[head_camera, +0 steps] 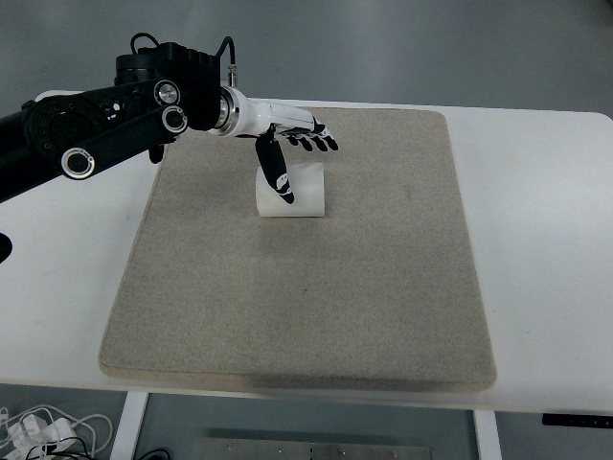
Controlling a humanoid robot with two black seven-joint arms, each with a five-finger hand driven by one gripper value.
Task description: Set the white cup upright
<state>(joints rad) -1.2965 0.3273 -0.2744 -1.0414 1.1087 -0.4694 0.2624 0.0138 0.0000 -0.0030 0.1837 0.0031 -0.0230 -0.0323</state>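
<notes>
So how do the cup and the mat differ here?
The cup is white with a ribbed wall; the mat is speckled grey-beige. The cup is a small cylinder lying on its side; the mat is a large flat sheet. The left hand is over the cup. Both rest on the table.
</notes>
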